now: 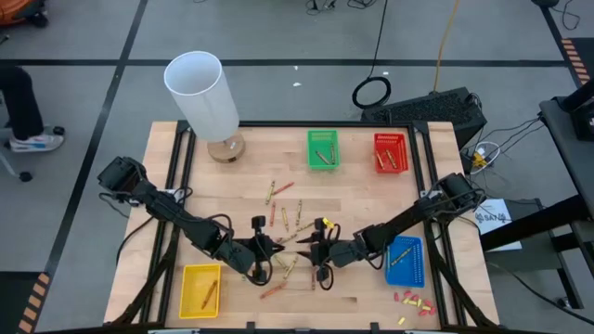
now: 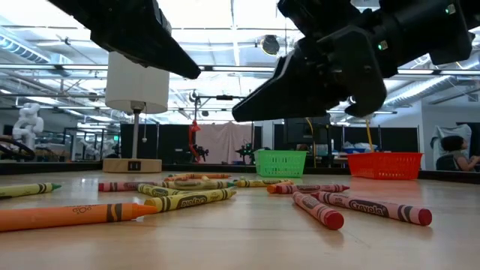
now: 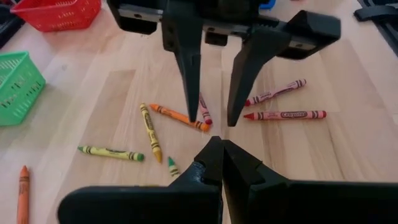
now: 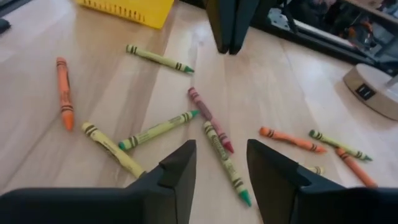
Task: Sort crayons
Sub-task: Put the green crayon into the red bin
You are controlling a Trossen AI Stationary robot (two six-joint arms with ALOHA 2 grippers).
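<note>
The thin wax crayons (image 1: pixel 286 215) – red, orange, olive-yellow and brown sticks – lie scattered on the light wooden table (image 1: pixel 371 199), most of them in the middle, between the two arms, and a few nearer the front edge. The left gripper (image 1: pixel 269 249) hangs low over the middle of the table with its two dark fingers (image 3: pixel 214 165) pressed together and nothing between them. The right gripper (image 1: pixel 311 250) faces it from the other side, just beside it, with its fingers (image 4: pixel 180 168) apart and empty; under them lie an olive-yellow crayon (image 4: pixel 224 158) and a brown-red crayon (image 4: pixel 208 118), which lie side by side. At the far edge stand a small green plastic basket (image 1: pixel 323 149) and a small red plastic basket (image 1: pixel 391 153), each with some crayons inside. A small yellow plastic basket (image 1: pixel 200 289) sits at the front left with one orange crayon in it, and a small blue plastic basket (image 1: pixel 404 262) at the front right – it is close to the right arm. A white cylindrical lamp (image 1: pixel 202 97) stands at the far left corner.
</note>
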